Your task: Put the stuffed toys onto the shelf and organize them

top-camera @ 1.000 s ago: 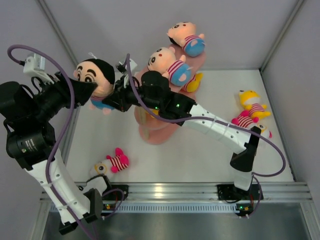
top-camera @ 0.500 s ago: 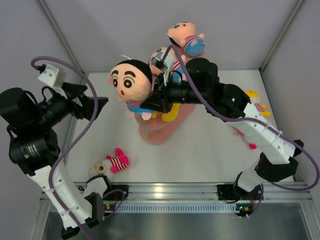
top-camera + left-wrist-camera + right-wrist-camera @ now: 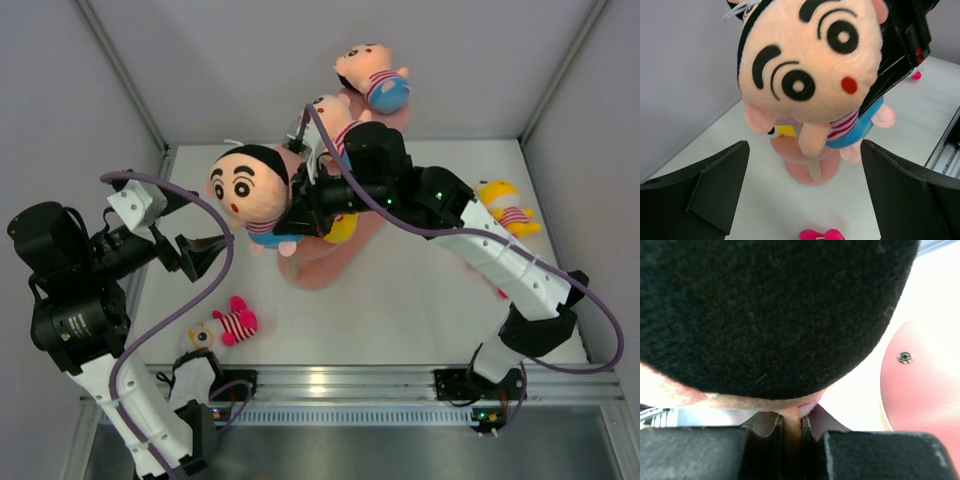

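A big black-haired doll with a peach face, striped shirt and blue bottoms hangs in the air over the left side of the pink shelf. My right gripper is shut on a fold of plush at its back, with its black hair filling that view. My left gripper stands open and empty, apart from the doll, facing its face. Two stuffed toys sit on the shelf's upper tiers and a yellow one on a lower tier.
A pink and white toy lies on the table near the left arm's base, also in the left wrist view. A yellow striped toy lies at the right. Frame posts and walls border the table.
My left gripper opened, let go of the doll and drew back toward the near edge. My right arm carried the doll from the left over to the shelf.
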Controlling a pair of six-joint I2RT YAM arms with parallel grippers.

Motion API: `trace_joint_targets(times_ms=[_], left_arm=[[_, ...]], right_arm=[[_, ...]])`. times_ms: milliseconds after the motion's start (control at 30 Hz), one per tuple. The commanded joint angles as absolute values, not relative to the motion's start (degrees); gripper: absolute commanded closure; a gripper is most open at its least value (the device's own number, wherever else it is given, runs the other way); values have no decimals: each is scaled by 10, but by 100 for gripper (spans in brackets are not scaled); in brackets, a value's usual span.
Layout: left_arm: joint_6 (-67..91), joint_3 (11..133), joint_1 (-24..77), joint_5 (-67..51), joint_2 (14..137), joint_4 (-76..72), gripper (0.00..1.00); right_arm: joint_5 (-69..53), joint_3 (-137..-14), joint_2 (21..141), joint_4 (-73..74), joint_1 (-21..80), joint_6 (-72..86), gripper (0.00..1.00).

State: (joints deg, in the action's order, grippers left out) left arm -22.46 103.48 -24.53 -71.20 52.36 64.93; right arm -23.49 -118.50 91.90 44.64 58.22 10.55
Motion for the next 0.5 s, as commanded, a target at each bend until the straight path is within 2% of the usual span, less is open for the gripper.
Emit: trace_joint_targets(times_ms=[0, 167, 467], left_arm=[[-256, 1034, -246, -763, 519, 653, 1], [-245, 1069, -248, -785, 547, 655, 1], [-178, 1118, -248, -710, 593, 654, 1]], right_arm=[[-277, -1198, 927, 425, 584, 105, 100], [-283, -1206, 959, 391, 591, 120, 100], [-301, -1249, 994, 365, 593, 130, 100]])
